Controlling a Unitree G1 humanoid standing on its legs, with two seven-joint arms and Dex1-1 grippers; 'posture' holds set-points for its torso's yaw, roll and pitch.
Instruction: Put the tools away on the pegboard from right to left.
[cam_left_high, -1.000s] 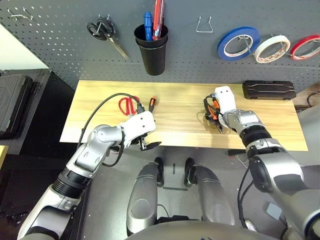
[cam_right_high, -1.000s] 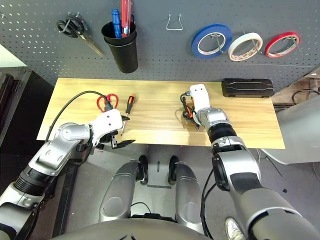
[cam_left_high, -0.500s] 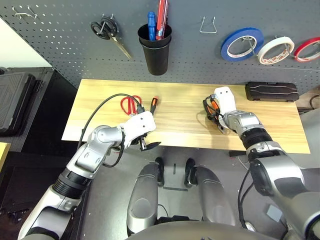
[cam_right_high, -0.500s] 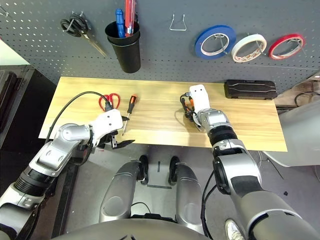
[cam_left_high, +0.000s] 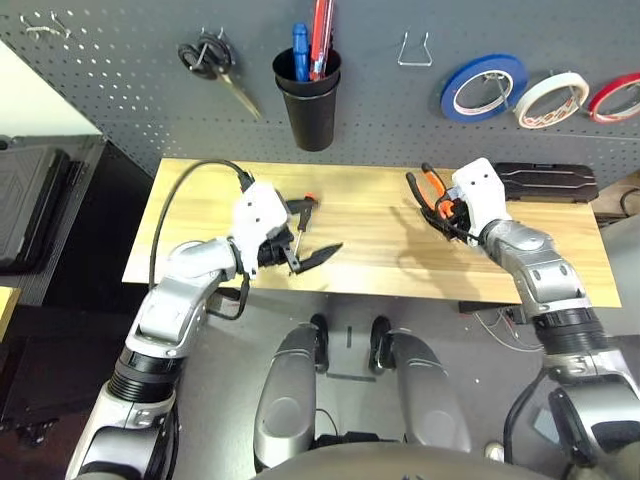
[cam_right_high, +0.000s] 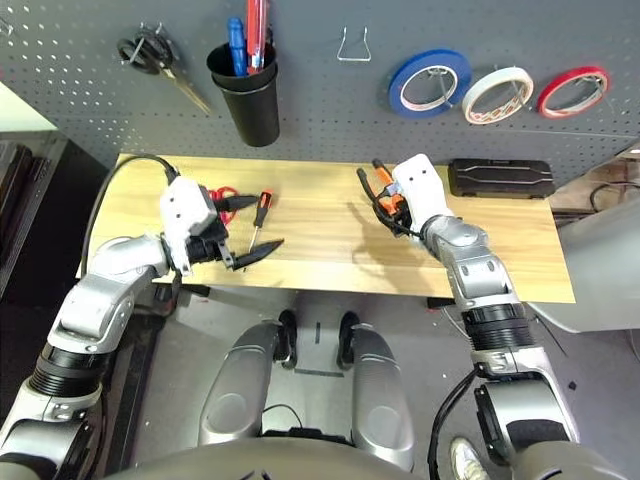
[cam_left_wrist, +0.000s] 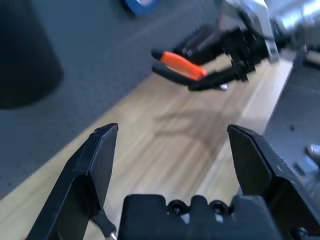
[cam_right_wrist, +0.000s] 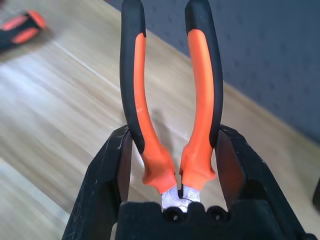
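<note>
My right gripper (cam_left_high: 441, 204) is shut on the orange-and-black pliers (cam_right_wrist: 170, 100), holding them in the air above the right half of the table, handles pointing up toward the pegboard (cam_left_high: 120, 90). Left of centre, my left gripper (cam_left_high: 317, 229) hangs open over the table, holding nothing. Just beyond it lie the slim screwdriver (cam_right_high: 259, 212) and the red-handled scissors (cam_right_high: 222, 192). The cream-white tape roll (cam_left_high: 546, 98) hangs on the pegboard at the right.
A bare wire hook (cam_left_high: 412, 50) sits on the pegboard above the pliers. A blue tape roll (cam_left_high: 478, 85), a red tape roll (cam_left_high: 612, 95), black-handled scissors (cam_left_high: 205, 58) and a black cup (cam_left_high: 310, 95) holding tools also hang there. A black case (cam_left_high: 545, 182) lies at the table's back right.
My right gripper has lifted the pliers off the table and carried them up and to the right. My left arm has moved from the table's front edge to above the table.
</note>
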